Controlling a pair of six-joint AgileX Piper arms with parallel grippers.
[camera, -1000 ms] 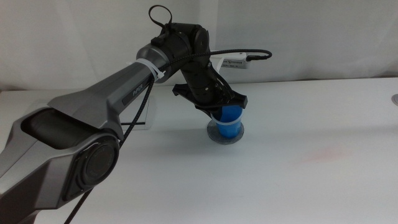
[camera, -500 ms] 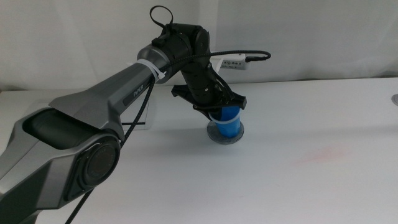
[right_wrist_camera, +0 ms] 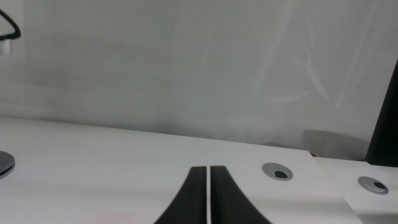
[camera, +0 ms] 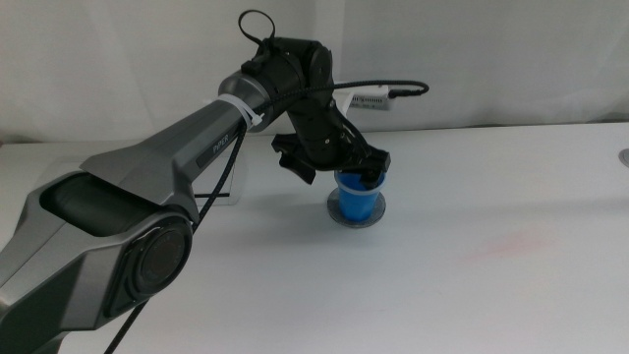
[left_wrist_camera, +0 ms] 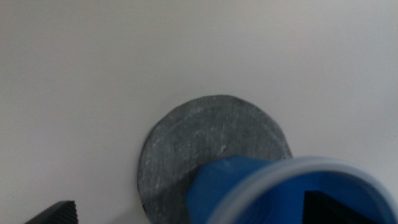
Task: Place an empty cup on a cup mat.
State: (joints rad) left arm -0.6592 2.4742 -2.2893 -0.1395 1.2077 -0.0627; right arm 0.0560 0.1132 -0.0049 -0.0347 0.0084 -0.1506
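The blue cup (camera: 360,199) stands upright on the dark grey cup mat (camera: 377,216) at the table's middle. My left gripper (camera: 334,169) hangs over the cup with its jaws spread apart: one jaw is inside the cup's mouth, the other is off to the cup's left, clear of its wall. In the left wrist view the cup (left_wrist_camera: 249,180) rests on the mat (left_wrist_camera: 205,130) between the jaws of the left gripper (left_wrist_camera: 189,211). My right gripper (right_wrist_camera: 207,186) is shut and empty, low over the table, out of the middle view.
A flat panel is set in the tabletop behind the left arm at the back left. A faint pink stain (camera: 511,244) marks the table to the right. Round holes (right_wrist_camera: 277,171) are set in the table's far right.
My left gripper was closed around the cup's rim and has now opened. The cup stays standing on the mat.
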